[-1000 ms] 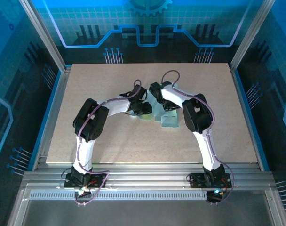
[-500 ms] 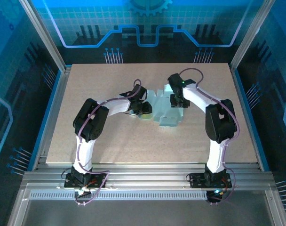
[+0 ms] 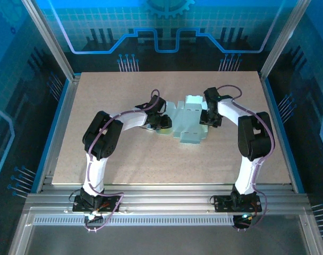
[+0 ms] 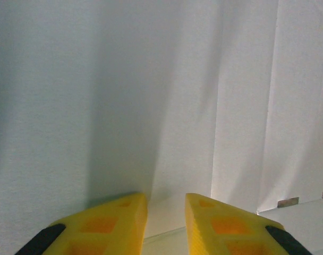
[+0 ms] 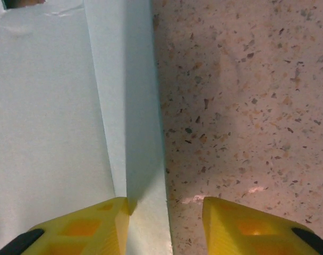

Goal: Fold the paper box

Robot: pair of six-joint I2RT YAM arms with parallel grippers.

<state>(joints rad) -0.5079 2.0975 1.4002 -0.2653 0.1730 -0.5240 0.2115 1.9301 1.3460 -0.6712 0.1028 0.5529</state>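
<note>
Two things have changed in the last second, both on the right: the right arm (image 3: 253,135) has swung off the middle of the pale mint thin-card paper box (image 3: 189,127) to its right-hand edge, and the right jaws, which were clenched, now stand apart and released. Seen from the right wrist, their yellow fingertips (image 5: 92,226) straddle a narrow folded strip along the border of the card (image 5: 50,106). One tip is over the card and the other over the bare speckled beige tabletop (image 5: 246,106), with nothing gripped. The box lies near the middle of the tabletop (image 3: 124,159) between the two arms, partly shaped, with most panels lying low. The left arm (image 3: 105,135) has not shifted, and the left jaws sit at the box's left edge. From the left wrist, their yellow fingertips (image 4: 105,220) show a narrow gap, with pale card (image 4: 124,106) close ahead and between them; I cannot tell whether they pinch a fold or merely press there. My reading is that one crease has been let go while the left side anchors the blank, and the right is lining up on the right-hand strip; the folding looks only partway done
</note>
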